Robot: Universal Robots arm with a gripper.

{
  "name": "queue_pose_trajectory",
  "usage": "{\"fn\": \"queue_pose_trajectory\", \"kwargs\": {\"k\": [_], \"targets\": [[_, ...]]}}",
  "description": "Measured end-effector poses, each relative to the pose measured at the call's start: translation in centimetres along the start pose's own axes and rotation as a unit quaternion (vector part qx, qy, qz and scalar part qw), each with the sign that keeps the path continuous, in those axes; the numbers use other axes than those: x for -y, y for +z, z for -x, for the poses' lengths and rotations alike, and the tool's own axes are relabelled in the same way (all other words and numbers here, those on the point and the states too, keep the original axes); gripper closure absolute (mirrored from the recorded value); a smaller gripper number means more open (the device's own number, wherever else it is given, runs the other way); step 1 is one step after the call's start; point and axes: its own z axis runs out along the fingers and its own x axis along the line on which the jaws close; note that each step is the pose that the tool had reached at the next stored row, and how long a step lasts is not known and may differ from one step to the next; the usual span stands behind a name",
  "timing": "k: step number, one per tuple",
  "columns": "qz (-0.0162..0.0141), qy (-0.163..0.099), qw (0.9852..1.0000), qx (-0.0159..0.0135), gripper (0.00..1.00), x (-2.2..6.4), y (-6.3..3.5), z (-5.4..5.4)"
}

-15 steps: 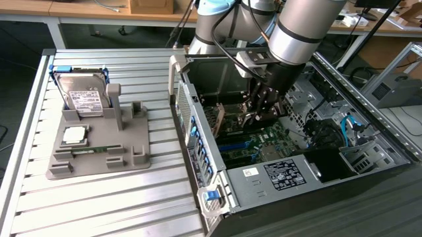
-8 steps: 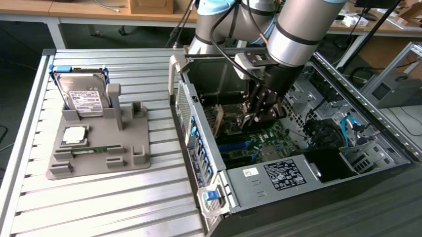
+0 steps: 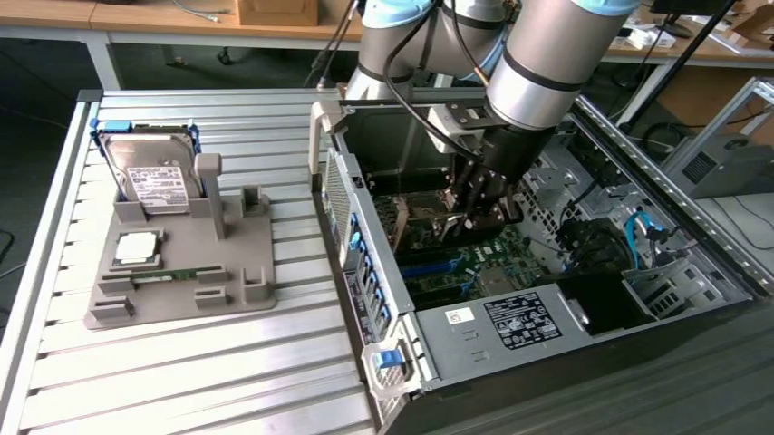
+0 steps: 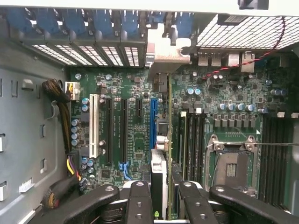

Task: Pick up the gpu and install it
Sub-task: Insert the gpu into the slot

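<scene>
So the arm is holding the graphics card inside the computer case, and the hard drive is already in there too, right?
Not quite. The exterior view shows the hard drive standing in the grey holder outside the computer case. The gripper does hold the graphics card inside it.

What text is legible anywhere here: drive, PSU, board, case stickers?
None can be read.
Hard drive label: printed lines, too small.
Power supply label: white print on black, blurred.
Small white sticker on the case: unreadable.
Motherboard silkscreen in the wrist view: too fine to read.
</scene>
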Motion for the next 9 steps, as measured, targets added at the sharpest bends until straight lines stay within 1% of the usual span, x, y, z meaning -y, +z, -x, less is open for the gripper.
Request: {"fn": "queue_pose_trajectory", "kwargs": {"k": [9], "targets": [[0.0,0.0,1.0,-0.0001,0.73,-0.05,0.75,-0.21]]}}
